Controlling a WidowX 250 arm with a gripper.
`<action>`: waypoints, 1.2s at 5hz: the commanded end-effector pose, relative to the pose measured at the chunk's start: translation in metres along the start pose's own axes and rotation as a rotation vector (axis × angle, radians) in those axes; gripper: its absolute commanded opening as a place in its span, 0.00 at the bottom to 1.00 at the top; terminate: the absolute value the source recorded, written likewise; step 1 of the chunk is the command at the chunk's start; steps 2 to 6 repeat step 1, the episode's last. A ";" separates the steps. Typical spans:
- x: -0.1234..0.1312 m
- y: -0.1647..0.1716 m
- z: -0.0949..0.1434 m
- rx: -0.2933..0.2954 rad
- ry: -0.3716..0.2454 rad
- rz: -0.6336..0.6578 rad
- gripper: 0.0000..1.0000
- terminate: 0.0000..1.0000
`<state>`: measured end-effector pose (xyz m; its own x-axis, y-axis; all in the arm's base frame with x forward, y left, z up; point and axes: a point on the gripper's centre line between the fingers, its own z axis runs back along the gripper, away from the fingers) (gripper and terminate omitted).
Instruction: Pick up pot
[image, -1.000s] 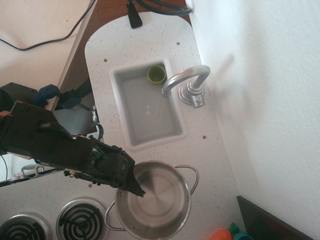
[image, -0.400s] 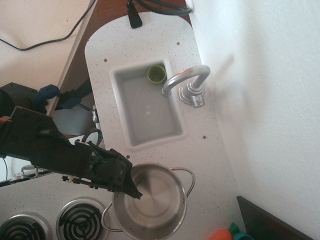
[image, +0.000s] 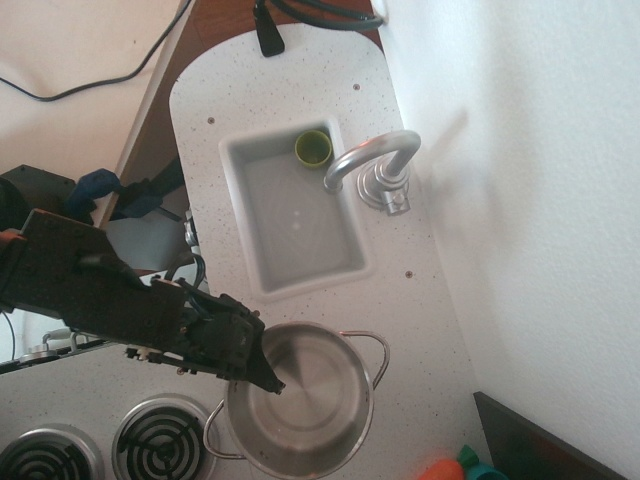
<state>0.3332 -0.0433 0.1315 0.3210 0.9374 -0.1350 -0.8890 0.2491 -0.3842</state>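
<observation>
The pot (image: 310, 405) is a round shiny steel pot with two thin wire loop handles, on the white counter just below the sink. My black gripper (image: 262, 375) comes in from the left and sits at the pot's left rim, with a fingertip inside the pot against the wall. The fingers look pinched on the rim, but the outer finger is hidden by the gripper body. One handle (image: 375, 355) points up right, the other (image: 218, 432) lower left.
The sink (image: 295, 215) holds a small green cup (image: 313, 148) at its far corner; a silver faucet (image: 375, 165) arches over it. Stove burners (image: 160, 440) lie at the lower left. An orange and teal toy (image: 455, 468) lies at the bottom right. A wall runs along the right.
The pot has shifted slightly left and down together with my gripper over the last second; between the last two frames almost nothing has moved.
</observation>
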 end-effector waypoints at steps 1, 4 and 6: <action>0.001 -0.019 0.013 -0.067 -0.023 -0.010 0.00 1.00; 0.001 -0.019 0.013 -0.067 -0.023 -0.010 0.00 1.00; 0.001 -0.019 0.013 -0.067 -0.023 -0.010 0.00 1.00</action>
